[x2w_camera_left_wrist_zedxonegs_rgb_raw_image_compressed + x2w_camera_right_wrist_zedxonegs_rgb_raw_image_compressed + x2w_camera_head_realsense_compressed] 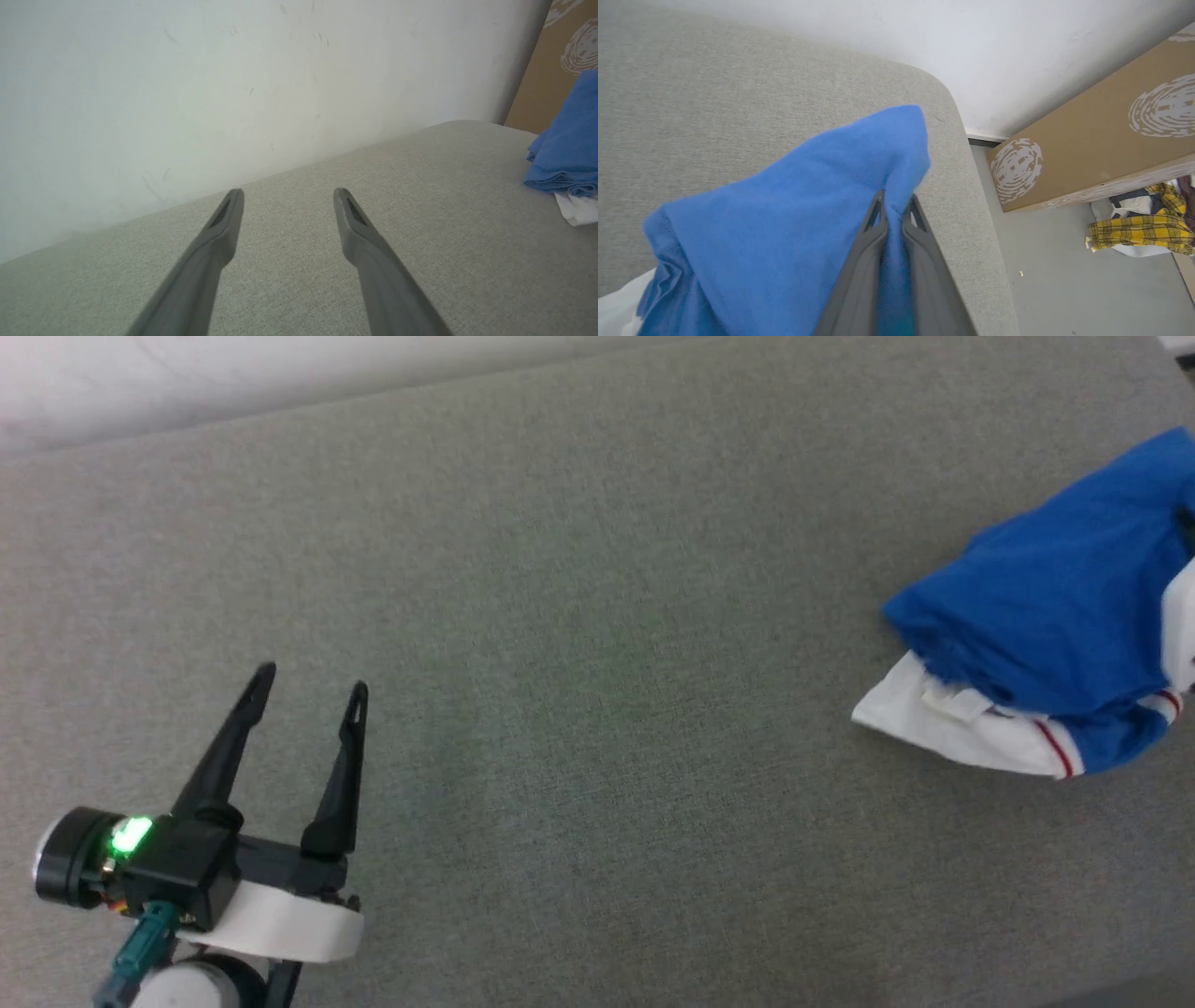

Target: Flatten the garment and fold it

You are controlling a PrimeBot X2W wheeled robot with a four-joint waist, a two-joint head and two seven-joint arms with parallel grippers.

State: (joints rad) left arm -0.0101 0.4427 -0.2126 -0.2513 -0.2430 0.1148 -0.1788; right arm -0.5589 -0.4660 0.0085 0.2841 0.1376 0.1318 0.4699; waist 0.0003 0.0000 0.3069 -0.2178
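Our left gripper [313, 679]: fingers apart, empty, above the near left part of the grey cushion [597, 616]. The garment [1055, 607]: bunched blue heap at the right edge, well apart from it. Our right gripper [895, 198]: clamped on a blue fold near the far right corner.

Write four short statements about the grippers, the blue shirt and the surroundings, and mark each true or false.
1. The right gripper is shut on the bright blue jersey garment with white, red-striped trim. True.
2. The left gripper grips a white sleeve. False: it is open and empty, over the grey fabric surface, apart from the garment.
3. The garment lies spread flat. False: it is bunched in a heap.
4. A brown cardboard box with white prints lies on the floor past the surface's corner. True.
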